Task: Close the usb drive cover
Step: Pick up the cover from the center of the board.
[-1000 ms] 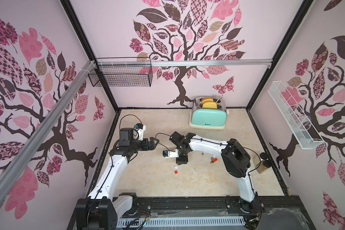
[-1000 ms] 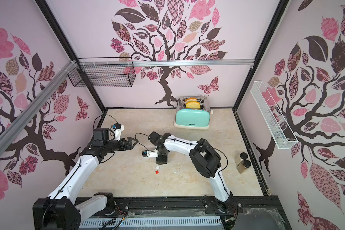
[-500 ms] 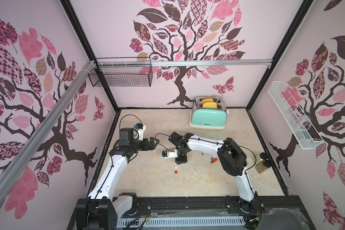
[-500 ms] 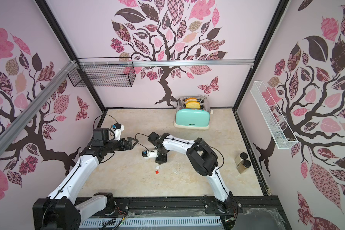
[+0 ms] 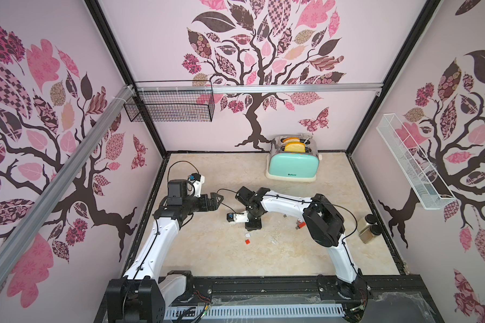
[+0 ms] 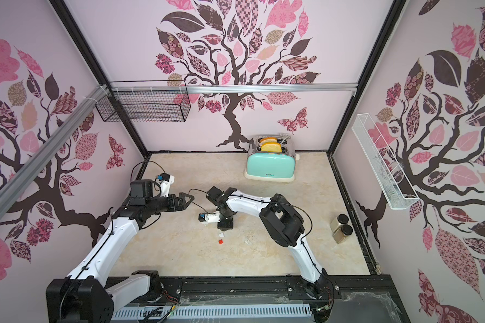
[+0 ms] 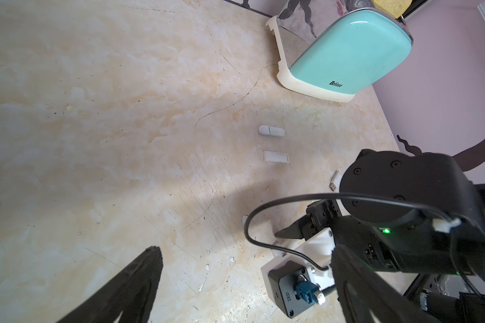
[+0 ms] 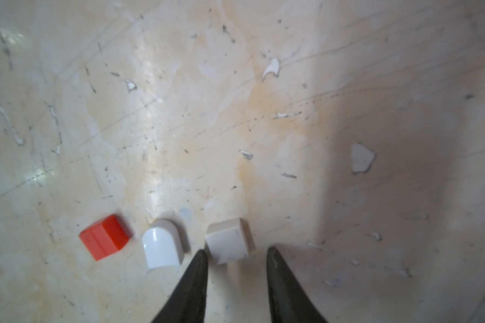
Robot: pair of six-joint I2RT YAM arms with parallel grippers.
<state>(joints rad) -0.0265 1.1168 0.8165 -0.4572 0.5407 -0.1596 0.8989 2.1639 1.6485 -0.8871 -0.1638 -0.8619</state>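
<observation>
USB cover (image 8: 229, 240), beige, square, plastic: it lies flat on the scuffed cream marble-pattern tabletop (image 5: 221, 265), a little toward 6 o'clock from centre.

Right gripper (image 8: 237, 251) points straight down over it. The black fingertips (image 8: 200, 263) stand apart, one on each side of the cover's near end. One tip sits at the cover's corner; a strip of table shows between the cover and the other tip. Not clamped. In both top views the gripper hides this cover.

Row of three: next to the beige one is a white round-topped plastic cap (image 8: 164, 247), then a red square plastic cap (image 8: 104, 237). They are close together but not touching. In a top view the white cap (image 5: 247, 235) and red cap (image 5: 247, 242) run toward 6 o'clock from the gripper.

Left gripper (image 5: 218, 200) hovers at 9 o'clock of the right one, fingers spread wide, holding nothing.

The left wrist view shows a white round-ended USB stick (image 7: 271, 131) and a white rectangular USB stick (image 7: 276, 156) lying near each other, apart. A third small stick with a bare metal plug (image 7: 335, 181) is partly hidden behind the right arm.

Mint-green toaster with two bread slices (image 5: 291, 166) at 1 o'clock by the back wall. Two dark-lidded glass jars (image 5: 368, 228) at 3 o'clock by the table edge.
</observation>
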